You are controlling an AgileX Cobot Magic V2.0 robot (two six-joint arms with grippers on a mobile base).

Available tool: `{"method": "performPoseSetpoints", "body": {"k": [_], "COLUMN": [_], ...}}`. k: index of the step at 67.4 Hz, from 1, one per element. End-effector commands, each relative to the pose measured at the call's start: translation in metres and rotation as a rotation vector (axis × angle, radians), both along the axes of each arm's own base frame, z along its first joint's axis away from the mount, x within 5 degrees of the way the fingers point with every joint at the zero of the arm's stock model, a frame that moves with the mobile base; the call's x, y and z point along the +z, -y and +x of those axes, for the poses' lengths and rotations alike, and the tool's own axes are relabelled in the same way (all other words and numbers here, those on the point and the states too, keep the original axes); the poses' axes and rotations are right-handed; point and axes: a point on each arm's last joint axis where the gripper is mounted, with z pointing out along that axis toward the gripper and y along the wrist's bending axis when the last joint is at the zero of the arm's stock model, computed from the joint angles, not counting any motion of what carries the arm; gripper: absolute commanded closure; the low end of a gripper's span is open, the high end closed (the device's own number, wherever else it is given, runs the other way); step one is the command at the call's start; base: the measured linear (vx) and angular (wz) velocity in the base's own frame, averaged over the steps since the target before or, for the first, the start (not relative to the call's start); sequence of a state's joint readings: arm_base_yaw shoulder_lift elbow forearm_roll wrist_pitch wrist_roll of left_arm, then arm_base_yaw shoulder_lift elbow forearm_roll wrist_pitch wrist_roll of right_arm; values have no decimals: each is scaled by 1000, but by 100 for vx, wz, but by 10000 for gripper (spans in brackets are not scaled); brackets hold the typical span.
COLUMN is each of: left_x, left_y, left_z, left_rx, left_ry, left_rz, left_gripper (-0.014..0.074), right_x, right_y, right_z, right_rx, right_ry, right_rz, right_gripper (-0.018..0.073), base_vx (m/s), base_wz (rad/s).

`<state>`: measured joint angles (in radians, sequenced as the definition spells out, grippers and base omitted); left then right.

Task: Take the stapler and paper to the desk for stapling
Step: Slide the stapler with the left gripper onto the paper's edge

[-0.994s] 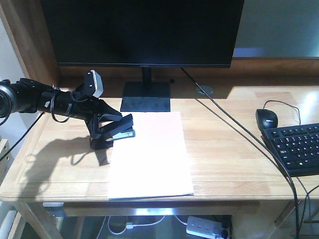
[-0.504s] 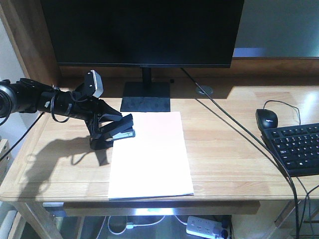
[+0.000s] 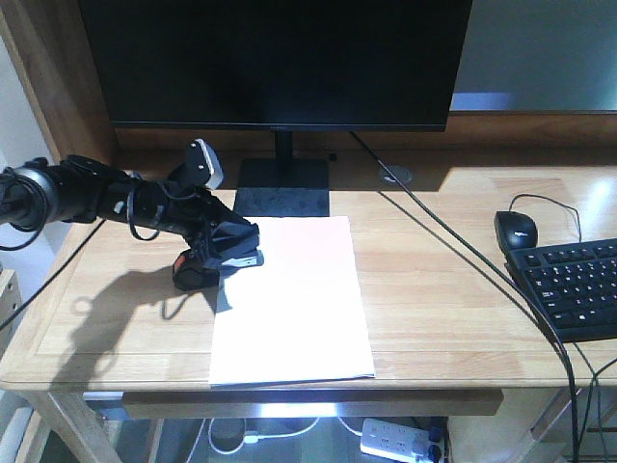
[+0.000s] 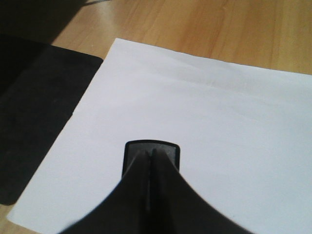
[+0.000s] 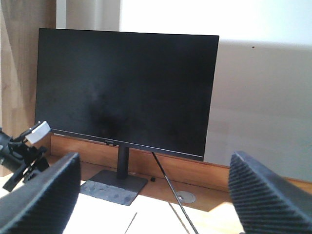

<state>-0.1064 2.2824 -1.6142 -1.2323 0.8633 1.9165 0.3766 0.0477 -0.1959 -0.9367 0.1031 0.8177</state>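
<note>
Stapler (image 3: 224,253) sits at the upper left corner of the paper (image 3: 289,299), left of centre in the front view, its nose over the sheet edge and an orange patch showing at its rear end. Your left end effector (image 3: 214,249) is right on top of it, arm coming in from the left edge of the frame; the fingers look pressed down around the stapler body, but you can't tell from this angle whether they actually clamp it. In the left wrist view the two fingers (image 4: 146,195) run together to a blurred dark point, almost no gap between them, with the stapler's dark rounded end just beyond over the white paper. Paper lies flat on the table (image 3: 453,289), long side running toward the near edge, top edge just in front of the monitor base (image 3: 282,187). Monitor (image 3: 275,60) fills the top of the frame. Mouse (image 3: 515,229) and keyboard (image 3: 578,285) are at the right edge, well apart from the paper, with a cable (image 3: 453,251) running diagonally across the table between them. Right end effector (image 5: 151,204) is spread wide and holding nothing, its two fingers (image 5: 41,195) in the lower corners of the right wrist view, facing the monitor (image 5: 126,87).
</note>
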Motion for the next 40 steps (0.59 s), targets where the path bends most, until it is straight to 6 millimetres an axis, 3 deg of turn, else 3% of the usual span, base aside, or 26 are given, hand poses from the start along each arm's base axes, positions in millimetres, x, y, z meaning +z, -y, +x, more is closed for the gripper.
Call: {"method": "performPoseSetpoints", "body": {"k": [1, 18, 40], "left_x": [18, -13, -19], "left_y": [5, 2, 3], "left_z": [1, 3, 2], "left_rx": [14, 61, 54], "left_ry": [1, -105, -123], "left_rz": [-4, 42, 43], "left_gripper": [603, 603, 603], "right_x": [11, 11, 11], "right_y": [-2, -2, -2], "right_z": [-2, -2, -2], "right_rx": [21, 21, 21], "right_ry": [48, 47, 47], "right_rz": [-10, -10, -10], "right_gripper": [-21, -21, -21], "base_vx": [0, 0, 0], "base_wz": [0, 0, 0]}}
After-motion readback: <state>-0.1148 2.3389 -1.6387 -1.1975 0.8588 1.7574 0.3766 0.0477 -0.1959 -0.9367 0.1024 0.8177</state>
